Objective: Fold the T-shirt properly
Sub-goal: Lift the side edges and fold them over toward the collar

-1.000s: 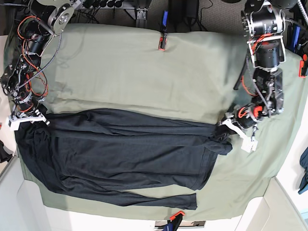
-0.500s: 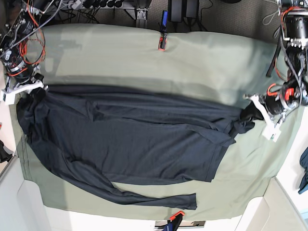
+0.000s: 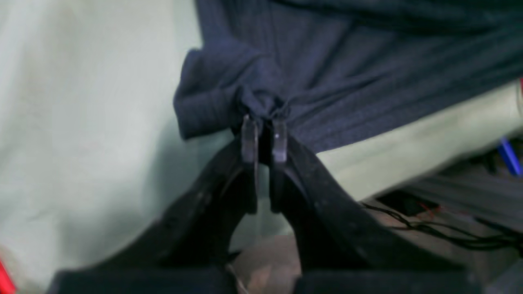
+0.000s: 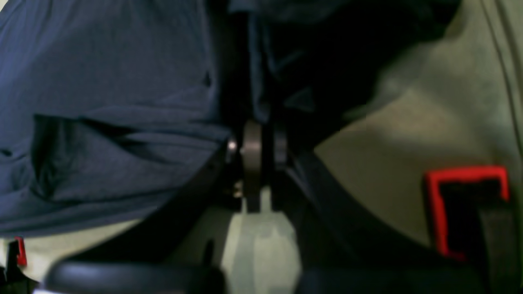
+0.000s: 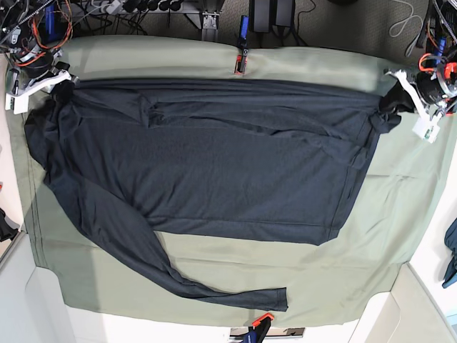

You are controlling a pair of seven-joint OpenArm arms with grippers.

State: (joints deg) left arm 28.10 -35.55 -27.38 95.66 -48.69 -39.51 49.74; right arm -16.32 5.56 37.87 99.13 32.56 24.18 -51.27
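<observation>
The dark T-shirt [image 5: 214, 164] lies stretched wide across the sage-green table cloth [image 5: 357, 236], its top edge near the far side. One long sleeve [image 5: 164, 268] trails toward the front edge. My left gripper [image 5: 400, 96] at the far right is shut on a bunched corner of the shirt [image 3: 261, 106]; the wrist view shows its fingertips [image 3: 249, 134] pinching ribbed fabric. My right gripper [image 5: 57, 80] at the far left is shut on the opposite corner, with fabric [image 4: 122, 122] draped over its closed fingers [image 4: 253, 151].
A red-and-black clamp [image 5: 240, 63] holds the table cloth at the far edge; another sits at the front edge [image 5: 260, 321]. A red clip [image 4: 466, 208] shows in the right wrist view. Cables lie beyond the table's far side.
Both grippers have pulled the shirt's corners toward the far side and apart. The shirt now lies spread and flatter, higher on the table than before.
</observation>
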